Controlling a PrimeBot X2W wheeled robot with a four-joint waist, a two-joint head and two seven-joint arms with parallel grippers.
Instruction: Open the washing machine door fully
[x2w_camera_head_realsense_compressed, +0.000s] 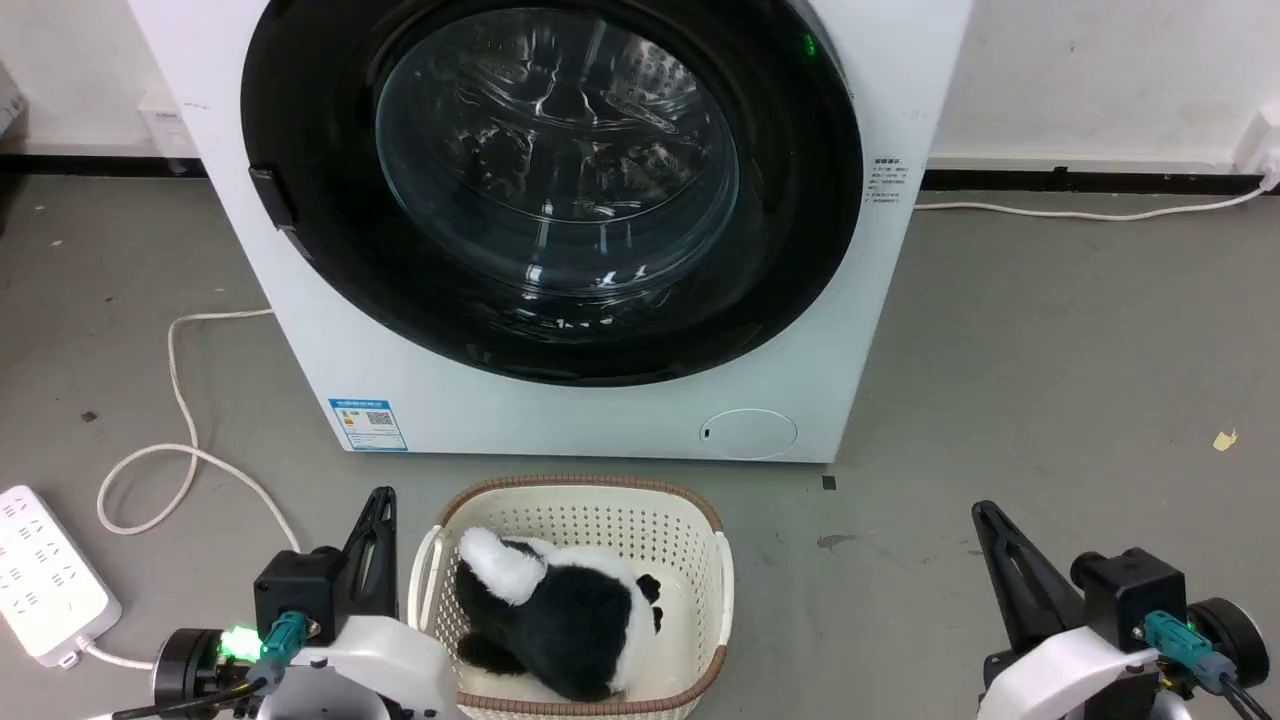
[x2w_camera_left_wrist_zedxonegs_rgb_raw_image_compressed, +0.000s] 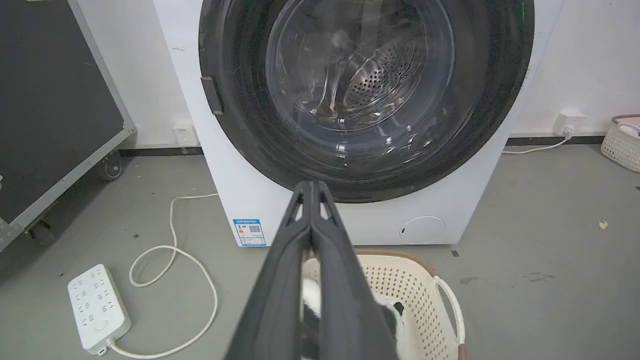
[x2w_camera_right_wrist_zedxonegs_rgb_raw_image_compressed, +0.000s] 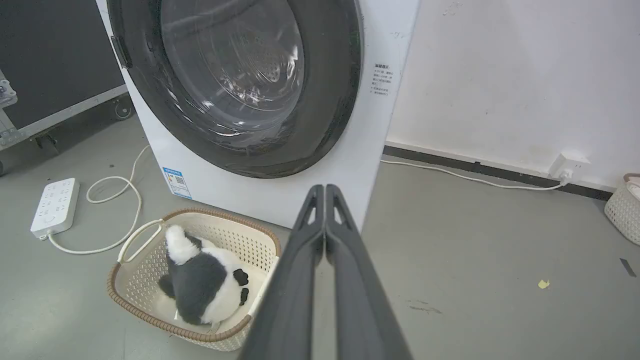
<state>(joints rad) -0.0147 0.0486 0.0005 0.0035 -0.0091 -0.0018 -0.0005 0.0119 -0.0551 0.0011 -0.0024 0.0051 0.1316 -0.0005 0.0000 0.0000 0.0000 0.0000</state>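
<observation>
The white washing machine (x2w_camera_head_realsense_compressed: 560, 420) stands in front of me on the grey floor. Its round glossy black door (x2w_camera_head_realsense_compressed: 300, 250) with the clear glass bowl lies flat against the front, closed; a small dark handle (x2w_camera_head_realsense_compressed: 268, 195) sits on its left rim. The steel drum shows through the glass in the left wrist view. My left gripper (x2w_camera_head_realsense_compressed: 378, 500) rests low at the lower left, shut, well short of the machine, its fingers (x2w_camera_left_wrist_zedxonegs_rgb_raw_image_compressed: 311, 215) pressed together. At the lower right my right gripper (x2w_camera_head_realsense_compressed: 985, 515) is also shut and holds nothing, its fingers (x2w_camera_right_wrist_zedxonegs_rgb_raw_image_compressed: 325, 215) closed.
A cream basket (x2w_camera_head_realsense_compressed: 700, 560) holding a black and white plush toy (x2w_camera_head_realsense_compressed: 560, 610) sits on the floor just before the machine, between my grippers. A white power strip (x2w_camera_head_realsense_compressed: 45, 575) and its looped cable (x2w_camera_head_realsense_compressed: 180, 440) lie at the left. A dark wheeled case (x2w_camera_left_wrist_zedxonegs_rgb_raw_image_compressed: 50, 125) stands left of the machine.
</observation>
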